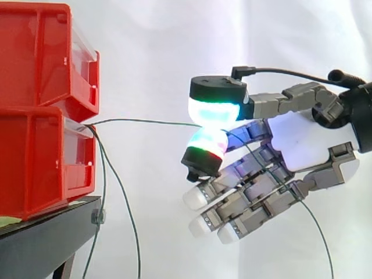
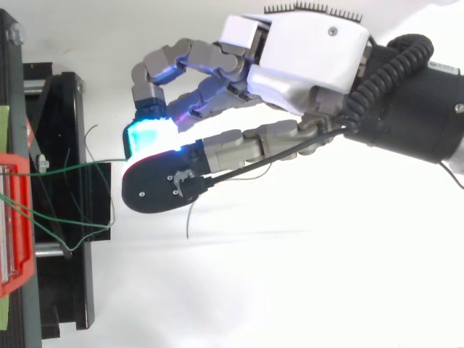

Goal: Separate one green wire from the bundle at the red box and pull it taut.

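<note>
**Operator:** What's closest to me, and what is the hand doing?

**Spotter:** In your side view the hand (image 1: 302, 142) comes in from the right of the frame. It has the green wire (image 1: 145, 121) pinched between the cyan-white thumb pad (image 1: 216, 109) on top and a green-and-red glowing finger pad (image 1: 204, 144) underneath. The other fingers reach down-left, fairly straight, with white tips, and they hold nothing.

**Operator:** Where does the wire go from there?

**Spotter:** Look left of the pinch. It runs almost level and straight to the seam between the two stacked bins, at the front edge of the lower red box (image 1: 35, 165). On the other side its tail slants across the straight fingers and drops to the lower right corner.

**Operator:** Anything in the way?

**Spotter:** The loose wires (image 1: 125, 197) of the bundle hang from the same seam. They curve down past a small grey clip (image 1: 97, 217) on the black stand (image 1: 35, 250), clear of the fingertips. In your top view the thumb's black back (image 2: 156, 190) covers the pinch itself. There you see the wire (image 2: 80, 167) between the stand and the cyan pad, and some of its tail beside the thumb.

**Operator:** And behind all that?

**Spotter:** The upper red box (image 1: 35, 52) sits on the lower one at the upper left, and the white curtain (image 1: 151, 52) is behind everything.
</note>
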You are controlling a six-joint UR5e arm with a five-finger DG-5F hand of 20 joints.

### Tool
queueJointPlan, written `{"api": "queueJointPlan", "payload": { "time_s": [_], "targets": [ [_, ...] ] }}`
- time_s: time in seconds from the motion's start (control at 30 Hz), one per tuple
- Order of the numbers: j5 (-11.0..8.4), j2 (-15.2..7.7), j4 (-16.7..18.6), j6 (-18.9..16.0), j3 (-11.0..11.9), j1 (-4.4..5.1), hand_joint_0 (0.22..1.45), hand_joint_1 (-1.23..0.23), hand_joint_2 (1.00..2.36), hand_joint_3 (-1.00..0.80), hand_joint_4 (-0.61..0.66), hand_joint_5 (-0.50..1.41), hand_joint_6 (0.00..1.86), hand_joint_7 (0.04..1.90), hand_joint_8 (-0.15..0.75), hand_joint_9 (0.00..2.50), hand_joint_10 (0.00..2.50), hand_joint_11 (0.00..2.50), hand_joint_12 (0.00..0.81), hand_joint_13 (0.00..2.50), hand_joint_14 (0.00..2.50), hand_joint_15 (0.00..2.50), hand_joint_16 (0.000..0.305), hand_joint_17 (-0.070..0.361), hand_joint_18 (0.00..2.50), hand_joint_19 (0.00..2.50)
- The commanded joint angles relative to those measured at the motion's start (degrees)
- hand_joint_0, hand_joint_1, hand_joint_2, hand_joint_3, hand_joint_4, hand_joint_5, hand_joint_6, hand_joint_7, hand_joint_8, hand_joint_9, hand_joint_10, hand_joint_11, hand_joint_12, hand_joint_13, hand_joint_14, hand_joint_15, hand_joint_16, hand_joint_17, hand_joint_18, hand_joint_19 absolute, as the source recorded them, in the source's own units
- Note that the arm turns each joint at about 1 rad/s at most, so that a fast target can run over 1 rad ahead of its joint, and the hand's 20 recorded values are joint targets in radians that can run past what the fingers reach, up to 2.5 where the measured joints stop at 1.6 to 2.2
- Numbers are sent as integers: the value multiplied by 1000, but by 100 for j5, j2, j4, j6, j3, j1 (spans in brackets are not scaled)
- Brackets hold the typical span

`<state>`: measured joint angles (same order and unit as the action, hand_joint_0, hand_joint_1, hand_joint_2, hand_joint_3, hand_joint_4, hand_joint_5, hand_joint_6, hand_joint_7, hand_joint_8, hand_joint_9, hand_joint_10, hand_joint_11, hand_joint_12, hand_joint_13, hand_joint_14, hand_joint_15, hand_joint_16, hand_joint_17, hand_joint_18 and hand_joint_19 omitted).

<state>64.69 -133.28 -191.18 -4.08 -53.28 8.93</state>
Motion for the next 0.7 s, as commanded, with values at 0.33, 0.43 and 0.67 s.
{"api": "queueJointPlan", "payload": {
  "time_s": [0.33,0.43,0.67],
  "targets": [
    [26,-5,679,-542,-508,126,593,-859,1007,16,31,-92,851,1425,293,956,13,341,407,618,10,256,66,149,497,293],
    [26,-5,1022,-647,-675,153,594,-862,1006,18,36,-90,851,1419,298,973,11,359,410,634,10,262,67,151,511,300],
    [26,-5,1997,-946,-948,188,595,-866,1004,21,45,-87,849,1425,302,1000,12,373,417,652,10,272,68,152,532,295]
  ]
}}
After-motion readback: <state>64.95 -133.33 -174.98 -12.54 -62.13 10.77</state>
